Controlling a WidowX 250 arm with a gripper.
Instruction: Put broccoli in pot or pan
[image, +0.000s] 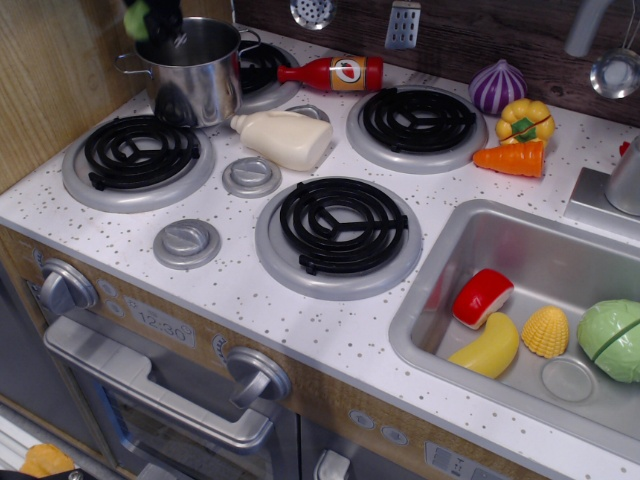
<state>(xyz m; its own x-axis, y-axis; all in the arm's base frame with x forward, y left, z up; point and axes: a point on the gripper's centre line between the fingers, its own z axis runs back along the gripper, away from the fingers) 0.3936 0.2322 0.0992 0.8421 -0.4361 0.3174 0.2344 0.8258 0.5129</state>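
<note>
The broccoli (136, 18) is a small light-green lump at the top left, partly cut off by the frame's top edge. My gripper (152, 20) shows only as dark fingers at that edge and looks shut on the broccoli. It holds the broccoli just above the far-left rim of the shiny steel pot (195, 85). The pot stands on the rear left burner, and its inside looks empty as far as it shows.
A red ketchup bottle (330, 73) and a cream bottle (285, 137) lie right of the pot. A wooden wall (50, 90) is close on the left. An onion (497, 86), pepper (525, 120) and carrot (512, 158) sit rear right. The sink (520, 245) holds toy foods, including a cabbage half (610, 340).
</note>
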